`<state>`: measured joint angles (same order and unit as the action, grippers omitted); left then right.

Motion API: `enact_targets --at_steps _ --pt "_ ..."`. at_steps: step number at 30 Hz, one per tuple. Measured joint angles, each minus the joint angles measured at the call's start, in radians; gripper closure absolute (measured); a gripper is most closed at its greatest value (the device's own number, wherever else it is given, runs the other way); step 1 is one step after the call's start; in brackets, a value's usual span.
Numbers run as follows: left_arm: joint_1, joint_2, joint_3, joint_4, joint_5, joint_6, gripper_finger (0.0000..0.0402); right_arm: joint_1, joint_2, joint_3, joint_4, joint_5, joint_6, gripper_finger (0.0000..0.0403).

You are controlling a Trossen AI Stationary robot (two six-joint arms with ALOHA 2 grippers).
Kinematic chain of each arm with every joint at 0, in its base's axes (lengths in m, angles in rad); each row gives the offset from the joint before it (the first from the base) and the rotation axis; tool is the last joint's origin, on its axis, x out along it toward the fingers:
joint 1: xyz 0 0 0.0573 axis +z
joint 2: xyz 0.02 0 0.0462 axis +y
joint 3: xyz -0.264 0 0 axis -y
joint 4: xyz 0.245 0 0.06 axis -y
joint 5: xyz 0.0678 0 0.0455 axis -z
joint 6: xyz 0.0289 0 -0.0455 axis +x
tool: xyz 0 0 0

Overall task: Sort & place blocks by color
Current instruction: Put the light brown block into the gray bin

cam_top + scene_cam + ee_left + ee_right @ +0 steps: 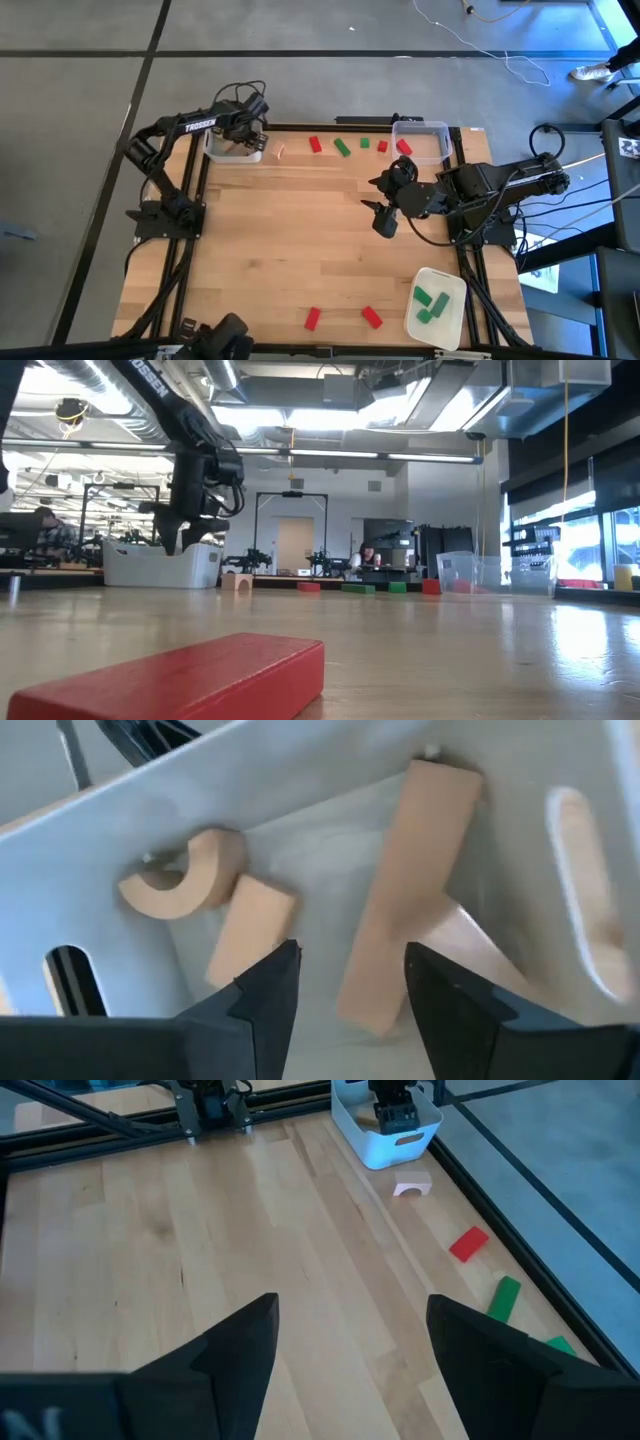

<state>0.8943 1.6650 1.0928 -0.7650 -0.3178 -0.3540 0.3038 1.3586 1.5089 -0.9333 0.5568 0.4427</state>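
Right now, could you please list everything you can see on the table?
white bin: one, far left corner
clear bin: one, far right
tray: one, white, front right
red blocks: five; two at far edge, one at or in clear bin, two at front
green blocks: two at far edge, a few in tray
tan pieces: several in white bin, one arch beside it
left gripper: open, over white bin
right gripper: open, over mid-table
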Motion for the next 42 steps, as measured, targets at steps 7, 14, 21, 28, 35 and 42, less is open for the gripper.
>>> enact_targets --at_steps 7,14,21,28,35,42 --pt "-0.08 -0.16 0.0 0.073 0.139 0.009 0.0226 0.0 0.0 0.0 0.0 0.0 0.001 0.0148" --pt "-0.201 -0.184 0.001 0.166 0.172 -0.035 0.0226 0.0 0.0 0.0 0.0 0.0 0.001 0.0148" --pt "-0.286 -0.123 0.002 0.277 0.094 -0.074 0.0225 0.0 0.0 0.0 0.0 0.0 0.02 0.0148" --pt "-0.309 -0.024 0.002 0.289 -0.008 -0.109 0.0225 0.0 0.0 0.0 0.0 0.0 0.023 0.0148" --pt "-0.299 0.044 0.002 0.301 -0.009 -0.117 0.0225 0.0 0.0 0.0 0.0 0.0 0.024 0.0148" --pt "-0.298 0.104 0.002 0.299 -0.019 -0.117 0.0225 0.0 0.0 0.0 0.001 0.0 0.027 0.0148"
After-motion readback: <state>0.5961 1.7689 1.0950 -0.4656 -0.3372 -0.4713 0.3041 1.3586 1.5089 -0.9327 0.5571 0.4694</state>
